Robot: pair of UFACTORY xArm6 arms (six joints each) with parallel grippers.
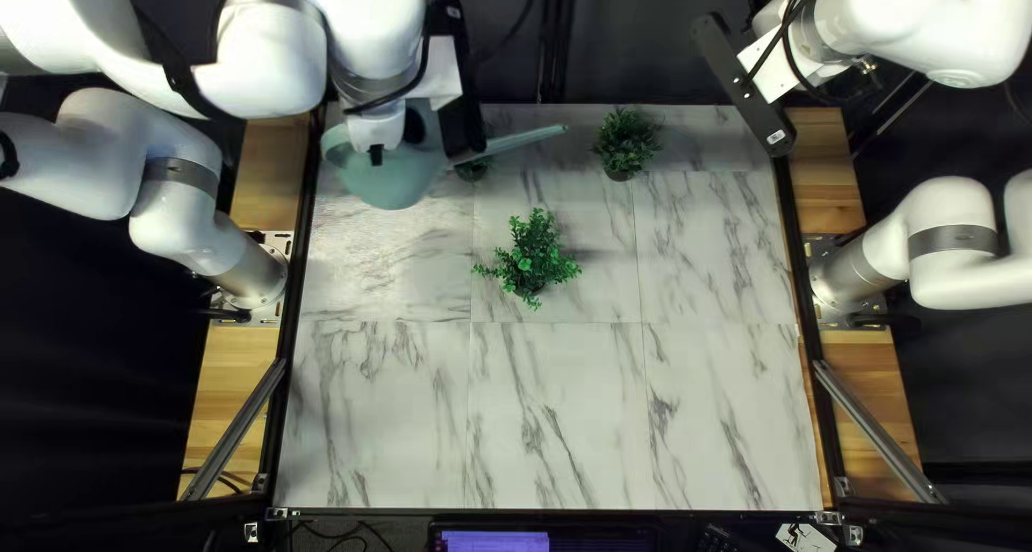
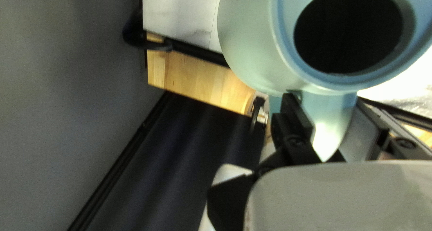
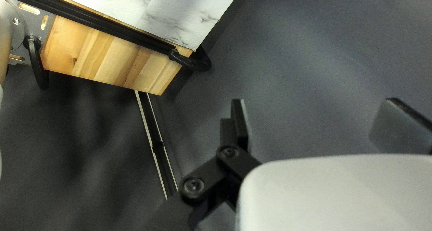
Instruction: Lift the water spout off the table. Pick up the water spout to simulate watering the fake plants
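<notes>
Smooth white left arm (image 1: 371, 15) above bulbous watering can (image 1: 392, 181)

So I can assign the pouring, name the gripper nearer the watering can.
Left. The left gripper is shut on the handle of the watering can; the right gripper hangs open by the far corner of the table on its side.

The watering can (image 1: 392, 180) is pale teal, the tabletop (image 1: 581, 402) grey-veined white.
</notes>
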